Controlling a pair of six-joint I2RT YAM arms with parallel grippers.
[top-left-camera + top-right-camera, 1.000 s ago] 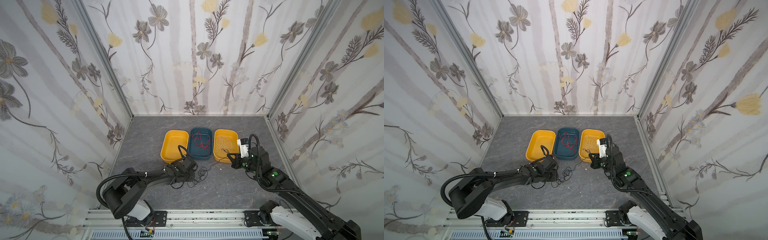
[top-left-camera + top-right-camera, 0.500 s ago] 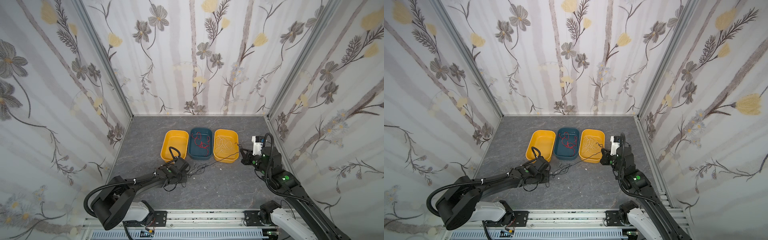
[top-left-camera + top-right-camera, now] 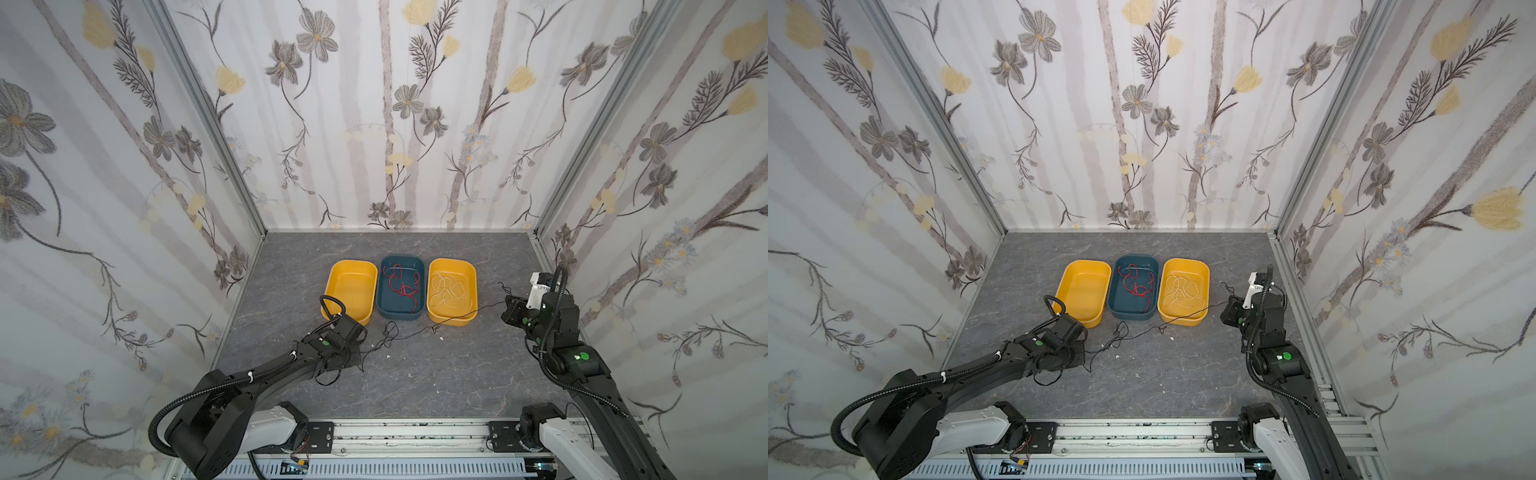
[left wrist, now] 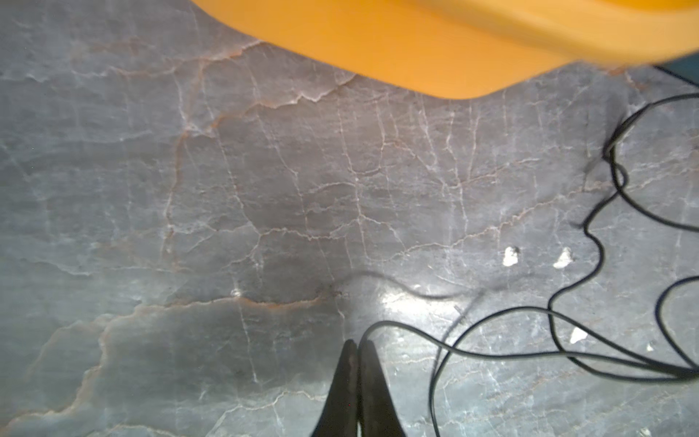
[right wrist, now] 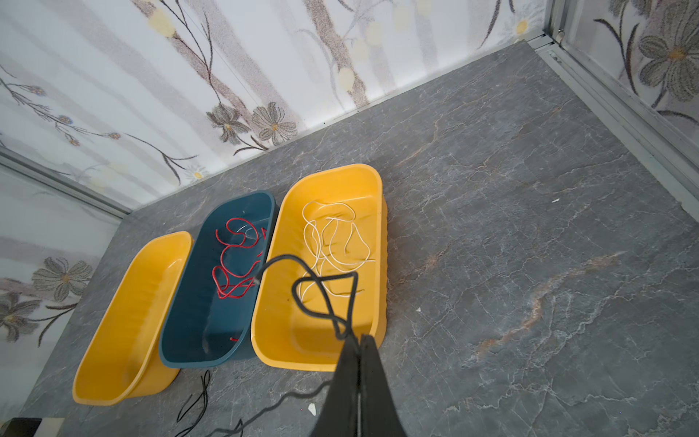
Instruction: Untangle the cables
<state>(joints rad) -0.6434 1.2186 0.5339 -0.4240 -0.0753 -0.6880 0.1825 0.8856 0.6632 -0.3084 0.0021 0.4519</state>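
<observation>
A black cable (image 3: 415, 331) runs in a long line across the grey floor in front of the trays, with small loops (image 3: 1119, 332) near its left end. My left gripper (image 4: 357, 342) is low over the floor, shut on one end of this black cable (image 4: 408, 331); in a top view the left gripper (image 3: 358, 352) sits in front of the left yellow tray. My right gripper (image 5: 355, 336) is shut on the other end, whose loops (image 5: 325, 295) stick out past the tips. In a top view it (image 3: 508, 305) hangs right of the trays. Red cables (image 3: 401, 286) and white cables (image 3: 446, 289) lie in separate trays.
Three trays stand side by side mid-floor: a left yellow tray (image 3: 332, 286) with nothing in it, a blue tray (image 3: 382, 299) with the red cables, a right yellow tray (image 3: 471, 291) with the white ones. Small white crumbs (image 4: 510, 256) dot the floor. Papered walls close three sides.
My right gripper has moved right, away from the yellow tray, drawing the black cable out into a long line. My left gripper has drawn back a little and closed on the cable.
</observation>
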